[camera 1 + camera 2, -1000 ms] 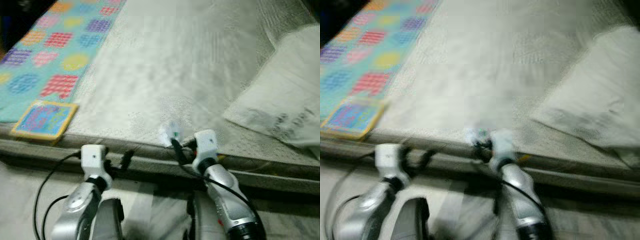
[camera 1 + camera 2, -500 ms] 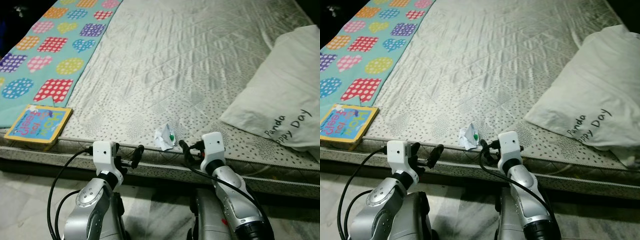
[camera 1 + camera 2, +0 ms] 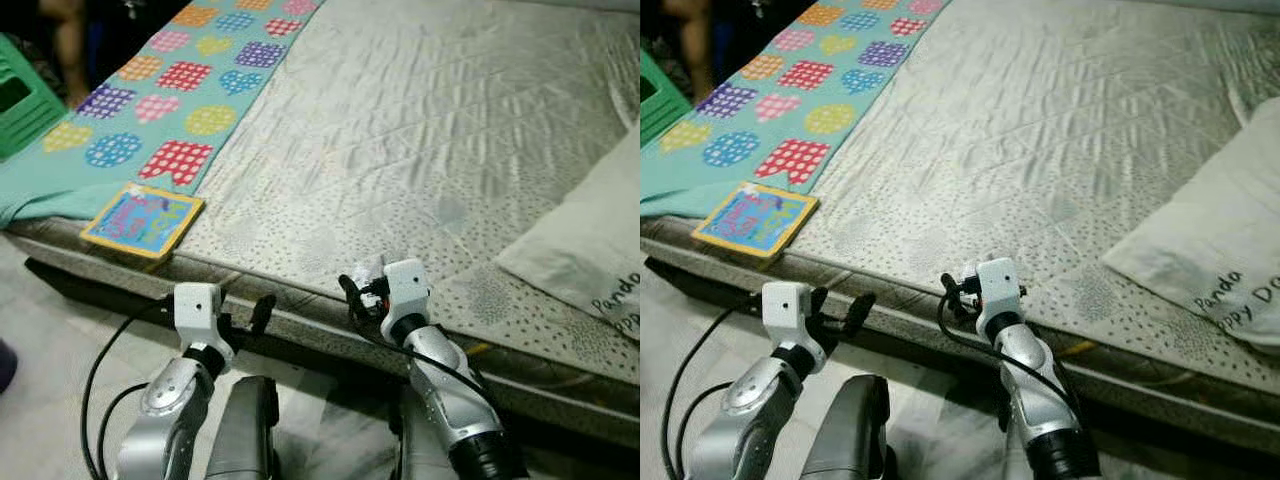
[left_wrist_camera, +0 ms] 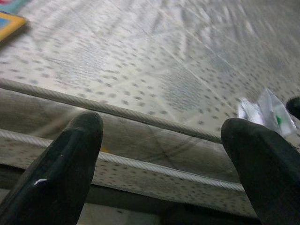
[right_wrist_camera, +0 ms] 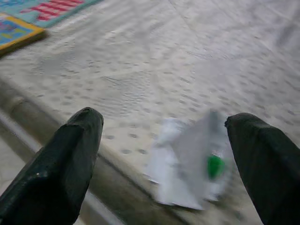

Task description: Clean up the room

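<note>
Right gripper (image 5: 164, 140) jaws released around crumpled wrapper (image 5: 190, 164), left gripper (image 4: 161, 140) jaws released.

Quilted satiny mattress (image 3: 430, 130), crinkled wrapper (image 5: 192, 164)

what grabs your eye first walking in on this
The bright patchwork blanket along the mattress's left side, with a colourful book at its near corner. At the near edge, the right gripper, fingers apart, is lined up on a crumpled white wrapper with a green spot; the left gripper hovers open beside it.
</note>
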You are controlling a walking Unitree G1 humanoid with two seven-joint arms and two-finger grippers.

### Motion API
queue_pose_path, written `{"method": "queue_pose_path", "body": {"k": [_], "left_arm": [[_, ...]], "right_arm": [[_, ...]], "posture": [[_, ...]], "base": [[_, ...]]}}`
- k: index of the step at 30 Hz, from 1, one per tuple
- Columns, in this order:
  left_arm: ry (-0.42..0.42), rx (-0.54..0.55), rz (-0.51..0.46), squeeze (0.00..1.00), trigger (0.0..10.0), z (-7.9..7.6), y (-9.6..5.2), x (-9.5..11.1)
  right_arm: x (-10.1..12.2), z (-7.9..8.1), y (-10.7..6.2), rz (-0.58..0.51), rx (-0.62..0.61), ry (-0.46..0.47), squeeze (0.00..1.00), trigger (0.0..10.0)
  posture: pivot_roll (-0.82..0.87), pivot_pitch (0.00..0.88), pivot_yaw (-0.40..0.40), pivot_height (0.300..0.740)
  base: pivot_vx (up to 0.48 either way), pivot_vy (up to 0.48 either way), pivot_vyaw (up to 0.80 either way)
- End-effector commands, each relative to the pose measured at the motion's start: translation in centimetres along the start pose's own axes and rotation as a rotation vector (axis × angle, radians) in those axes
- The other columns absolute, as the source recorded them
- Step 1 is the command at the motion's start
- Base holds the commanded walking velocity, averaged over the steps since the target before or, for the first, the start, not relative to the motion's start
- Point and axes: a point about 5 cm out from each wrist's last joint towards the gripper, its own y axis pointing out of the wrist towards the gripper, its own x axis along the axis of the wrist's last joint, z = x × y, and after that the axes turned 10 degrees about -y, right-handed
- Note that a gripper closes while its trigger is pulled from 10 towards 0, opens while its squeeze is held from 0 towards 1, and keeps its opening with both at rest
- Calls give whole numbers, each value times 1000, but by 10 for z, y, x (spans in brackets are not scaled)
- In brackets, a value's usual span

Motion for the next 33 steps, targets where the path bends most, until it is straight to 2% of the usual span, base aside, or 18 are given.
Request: {"method": "queue_pose_path", "body": {"k": [1, 12, 22, 26, 33], "left_arm": [[5, 5, 21, 0, 10000, 0, 0, -4], [10, 25, 51, 0, 10000, 3, -3, -13], [17, 48, 43, 0, 10000, 7, 2, -8], [-17, 20, 45, 0, 10000, 4, 0, -7], [4, 28, 54, 0, 10000, 6, -6, -7]], "right_arm": [[-11, -2, -2, 39, -21, 12, 0, 10000], [-19, 1, 14, 86, -87, 40, 0, 10000], [-13, 0, 32, 109, -128, 42, 0, 10000], [-11, 2, 35, 117, -132, 39, 0, 10000], [-9, 9, 40, 120, -146, 30, 0, 10000]], "posture": [[-77, 157, 28, 560], [-43, 197, 33, 560], [-7, 232, 53, 560], [0, 242, 57, 560], [17, 251, 61, 560]], "base": [[0, 0, 0], [0, 0, 0], [0, 0, 0], [0, 0, 0], [0, 0, 0]]}}
